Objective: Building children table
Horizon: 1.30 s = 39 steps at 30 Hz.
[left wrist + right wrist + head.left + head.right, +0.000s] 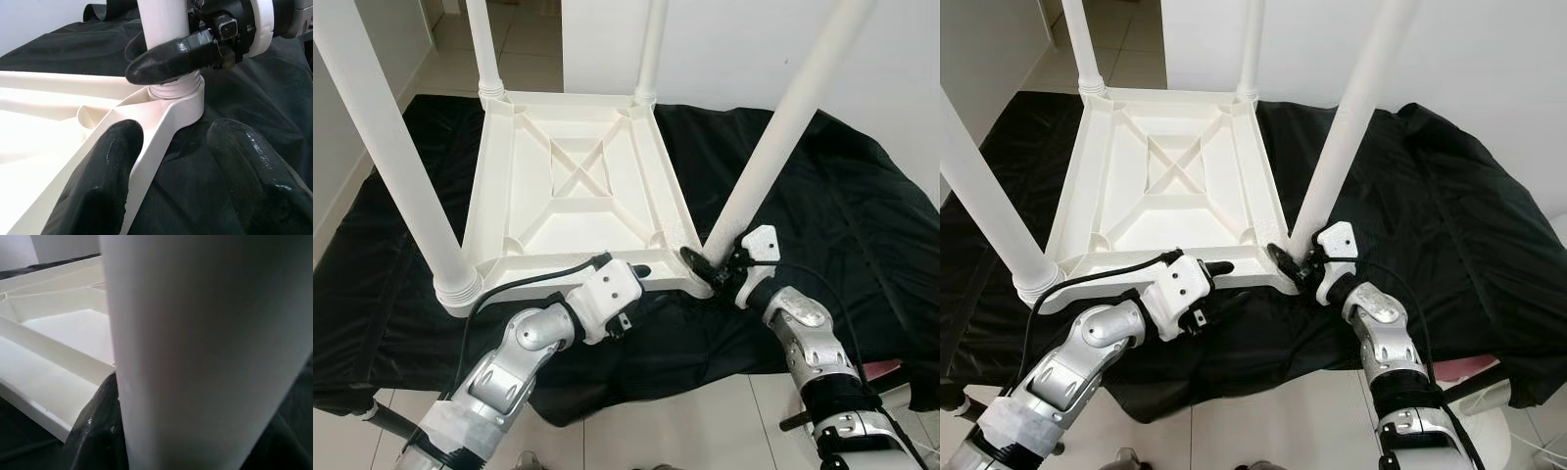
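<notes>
Upturned table top (573, 186) on black cloth (822, 215). Right end effector (710, 271) clamped around leaning leg (773, 147) at near-right corner socket; left end effector (171, 161) open astride near rim.

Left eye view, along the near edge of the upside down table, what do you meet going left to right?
Near-left table leg in its corner socket → left gripper at the tabletop's near rim → right gripper at the base of the near-right leg → black cloth.
</notes>
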Available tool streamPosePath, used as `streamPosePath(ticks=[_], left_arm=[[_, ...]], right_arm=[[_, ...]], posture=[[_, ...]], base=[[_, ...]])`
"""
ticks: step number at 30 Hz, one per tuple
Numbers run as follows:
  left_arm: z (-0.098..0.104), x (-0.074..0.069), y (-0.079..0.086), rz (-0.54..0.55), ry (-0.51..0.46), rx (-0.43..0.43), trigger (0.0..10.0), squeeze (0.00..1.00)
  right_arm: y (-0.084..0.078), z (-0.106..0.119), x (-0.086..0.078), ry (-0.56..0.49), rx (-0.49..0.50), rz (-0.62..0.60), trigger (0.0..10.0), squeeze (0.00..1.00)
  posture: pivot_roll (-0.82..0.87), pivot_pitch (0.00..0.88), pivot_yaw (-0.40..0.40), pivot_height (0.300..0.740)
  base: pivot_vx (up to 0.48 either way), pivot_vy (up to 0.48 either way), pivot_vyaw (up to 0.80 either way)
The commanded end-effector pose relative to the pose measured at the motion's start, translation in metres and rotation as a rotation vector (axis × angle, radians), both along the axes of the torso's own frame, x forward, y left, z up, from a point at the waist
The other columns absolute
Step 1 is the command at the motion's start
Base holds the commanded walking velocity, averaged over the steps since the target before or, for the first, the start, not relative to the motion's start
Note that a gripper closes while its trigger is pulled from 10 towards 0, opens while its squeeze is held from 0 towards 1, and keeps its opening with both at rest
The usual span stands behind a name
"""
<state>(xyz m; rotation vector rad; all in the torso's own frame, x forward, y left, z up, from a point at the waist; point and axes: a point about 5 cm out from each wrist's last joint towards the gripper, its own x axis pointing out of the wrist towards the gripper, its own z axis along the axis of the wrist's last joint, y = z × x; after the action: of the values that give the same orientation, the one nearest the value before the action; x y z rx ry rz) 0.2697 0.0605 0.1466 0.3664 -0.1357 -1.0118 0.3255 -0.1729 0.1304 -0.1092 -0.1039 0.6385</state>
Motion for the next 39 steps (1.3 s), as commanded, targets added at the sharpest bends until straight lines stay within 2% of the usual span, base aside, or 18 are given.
streamPosePath(ticks=[1,3,4,8,9,12,18,19,21,22,26,28,34,36,39], left_arm=[[-0.001,-0.004,-0.002,-0.044,0.000,0.015,10.0,0.00],[0.000,-0.002,-0.001,-0.038,-0.001,0.015,10.0,0.00],[0.000,-0.001,-0.001,-0.036,-0.003,0.016,10.0,0.00],[0.001,0.000,0.000,-0.030,-0.007,0.021,10.0,0.00],[-0.002,0.002,0.002,-0.019,-0.012,0.050,10.0,0.00],[-0.005,0.002,0.003,-0.016,-0.012,0.067,10.0,0.00],[-0.005,0.002,0.003,-0.014,-0.006,0.057,10.0,0.00],[-0.005,0.003,0.003,-0.014,-0.008,0.058,10.0,0.00],[-0.005,0.003,0.003,-0.014,-0.008,0.058,10.0,0.00],[-0.004,0.004,0.002,-0.014,-0.008,0.056,10.0,0.00],[-0.004,0.005,0.001,-0.018,-0.007,0.052,10.0,0.00],[-0.003,0.004,-0.001,-0.025,-0.005,0.048,10.0,0.00],[-0.004,0.003,-0.001,-0.026,-0.003,0.046,10.0,0.00],[-0.004,0.003,-0.001,-0.026,0.000,0.044,10.0,0.00],[-0.005,0.003,-0.002,-0.029,0.001,0.044,10.0,0.00]], right_arm=[[0.000,-0.007,-0.001,0.017,-0.039,0.013,0.0,0.00],[0.000,-0.007,-0.001,0.018,-0.024,-0.005,0.0,0.00],[-0.001,-0.006,-0.001,0.013,0.000,-0.016,10.0,0.00],[-0.001,-0.004,-0.002,0.004,0.039,-0.034,10.0,0.00],[-0.001,-0.003,-0.003,-0.011,0.027,-0.071,10.0,0.00],[-0.003,-0.003,-0.005,-0.022,0.009,-0.122,10.0,0.00],[0.000,-0.005,-0.013,-0.031,0.018,-0.236,10.0,0.00],[0.004,-0.007,-0.016,-0.017,0.061,-0.322,10.0,0.00],[0.004,-0.007,-0.016,-0.017,0.061,-0.322,10.0,0.00],[0.012,-0.009,-0.018,-0.010,0.084,-0.415,10.0,0.00],[0.021,-0.010,-0.019,-0.002,0.108,-0.503,10.0,0.00],[0.034,-0.010,-0.020,0.009,0.152,-0.601,10.0,0.00],[0.052,-0.008,-0.024,0.031,0.202,-0.647,10.0,0.00],[0.054,-0.007,-0.025,0.025,0.202,-0.633,10.0,0.00],[0.050,-0.004,-0.025,0.028,0.229,-0.625,10.0,0.00]], posture=[[0.05,0.048,-0.097,0.740],[0.05,0.050,-0.095,0.740],[0.05,0.050,-0.095,0.740],[0.05,0.051,-0.097,0.740],[0.05,0.053,-0.097,0.740],[0.05,0.054,-0.097,0.740],[0.04,0.058,-0.094,0.740],[0.03,0.060,-0.093,0.740],[0.03,0.060,-0.093,0.740],[0.02,0.063,-0.092,0.740],[0.02,0.066,-0.092,0.740],[0.01,0.072,-0.090,0.740],[0.01,0.074,-0.087,0.740],[0.01,0.074,-0.087,0.740],[0.00,0.077,-0.088,0.740]], base=[[0.000,0.000,0.00],[0.000,0.000,0.00],[0.000,0.000,0.00],[0.000,0.000,0.00],[0.000,0.000,0.00],[0.000,0.000,0.00],[0.000,0.000,0.00],[0.000,0.000,0.00],[0.000,0.000,0.00],[0.000,0.000,0.00],[0.000,0.000,0.00],[0.000,0.000,0.00],[0.000,0.000,0.00],[0.000,0.000,0.00],[0.000,0.000,0.00]])
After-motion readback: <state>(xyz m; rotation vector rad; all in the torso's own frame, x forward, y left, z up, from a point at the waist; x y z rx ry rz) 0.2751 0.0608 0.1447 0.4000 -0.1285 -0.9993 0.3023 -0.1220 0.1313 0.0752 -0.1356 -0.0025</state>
